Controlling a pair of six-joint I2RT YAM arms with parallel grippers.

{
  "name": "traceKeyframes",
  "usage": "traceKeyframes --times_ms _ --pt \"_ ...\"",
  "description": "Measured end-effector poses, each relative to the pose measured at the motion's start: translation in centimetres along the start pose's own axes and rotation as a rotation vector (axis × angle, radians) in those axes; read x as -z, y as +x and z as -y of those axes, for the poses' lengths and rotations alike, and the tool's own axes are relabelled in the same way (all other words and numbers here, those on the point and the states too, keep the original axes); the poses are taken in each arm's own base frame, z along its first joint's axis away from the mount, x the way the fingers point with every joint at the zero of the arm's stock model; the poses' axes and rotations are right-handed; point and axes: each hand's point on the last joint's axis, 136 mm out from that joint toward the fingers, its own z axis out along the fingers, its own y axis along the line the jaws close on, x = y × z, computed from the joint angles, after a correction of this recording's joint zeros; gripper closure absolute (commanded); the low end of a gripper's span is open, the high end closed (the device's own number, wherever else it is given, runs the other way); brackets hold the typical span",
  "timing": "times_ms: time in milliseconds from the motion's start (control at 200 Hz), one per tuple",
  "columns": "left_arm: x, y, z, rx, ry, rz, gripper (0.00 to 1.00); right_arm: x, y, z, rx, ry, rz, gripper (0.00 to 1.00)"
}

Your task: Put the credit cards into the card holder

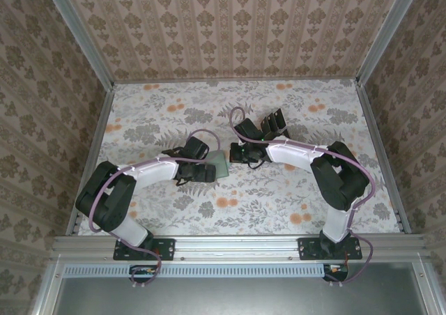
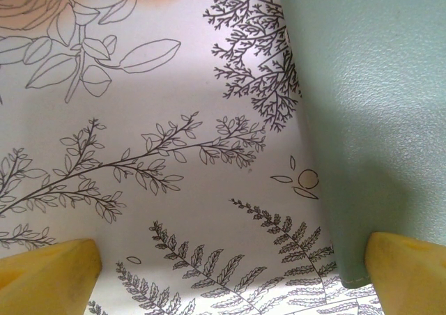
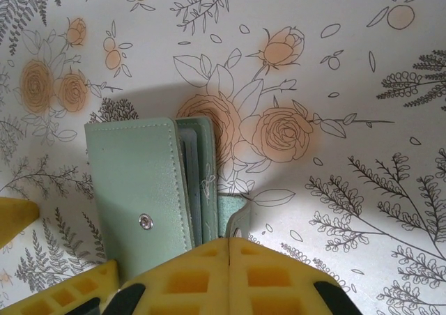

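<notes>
your left hand (image 2: 230, 280) stood wide open over an edge of the card holder (image 2: 362, 120) on the desk (image 2: 139, 106); your right hand (image 3: 230, 249) was closed beside it.

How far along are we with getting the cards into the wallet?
Most looks done: the cards seem to be inside the flat grey-green folding wallet. In hand: the left end effector is open with the wallet's edge between its fingers; the right end effector is shut beside the clasp tab, holding no card. Left: closing the wallet with its clasp tab.
</notes>
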Motion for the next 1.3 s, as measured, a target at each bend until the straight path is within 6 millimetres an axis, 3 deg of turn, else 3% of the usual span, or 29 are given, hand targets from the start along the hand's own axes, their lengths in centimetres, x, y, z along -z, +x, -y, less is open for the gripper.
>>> traceKeyframes --times_ms 200,530,790,1300 --pt "-0.1 0.0 0.0 0.0 0.0 0.0 0.0 -0.3 0.4 -0.6 -0.019 -0.047 -0.008 1.0" --pt "-0.1 0.0 0.0 0.0 0.0 0.0 0.0 -1.0 0.6 -3.3 -0.062 -0.173 -0.024 1.0" --pt "-0.1 0.0 0.0 0.001 -0.001 -0.001 0.0 -2.6 1.9 -3.7 -0.074 -0.185 -0.063 1.0" --pt "-0.1 0.0 0.0 0.0 -0.001 -0.001 0.0 -3.0 2.4 -4.2 -0.078 -0.202 -0.078 1.0"
